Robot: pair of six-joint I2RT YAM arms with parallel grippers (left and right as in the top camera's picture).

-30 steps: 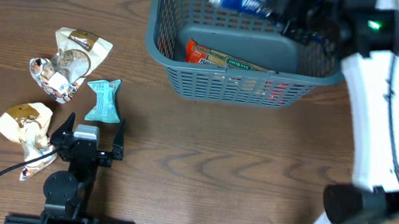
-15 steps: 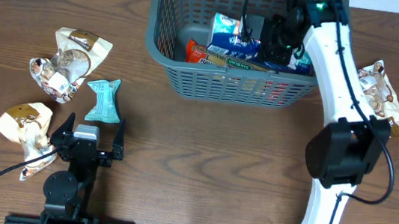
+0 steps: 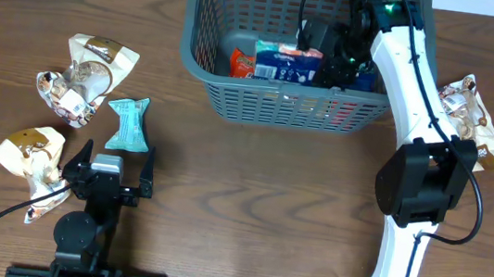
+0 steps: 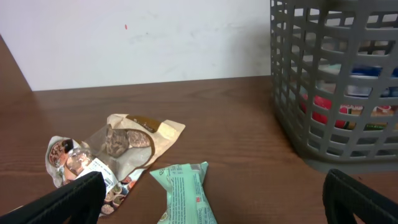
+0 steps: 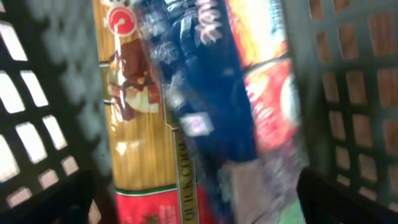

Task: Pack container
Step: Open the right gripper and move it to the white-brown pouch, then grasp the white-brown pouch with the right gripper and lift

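Note:
The container (image 3: 233,100), a dark grey-blue slotted basket, stands at the back centre of the table. My right gripper (image 3: 323,61) reaches down inside it, open. A blue packet (image 3: 286,62) lies loose just left of it on a red and yellow pasta packet (image 3: 241,63). In the right wrist view the blue packet (image 5: 205,81) and the pasta packet (image 5: 140,124) fill the space between the spread fingers (image 5: 348,199). My left gripper (image 3: 113,168) rests open near the front left. A teal packet (image 4: 186,193) lies just ahead of it, untouched.
Left of the teal packet (image 3: 127,123) lie two crumpled cream and brown snack packets. Another crumpled packet (image 3: 469,113) lies right of the basket, beside the right arm. The basket wall (image 4: 336,81) rises at the right of the left wrist view.
My right gripper came down into the basket with the blue packet and opened. The packet now lies flat on the contents. The left arm has not moved.

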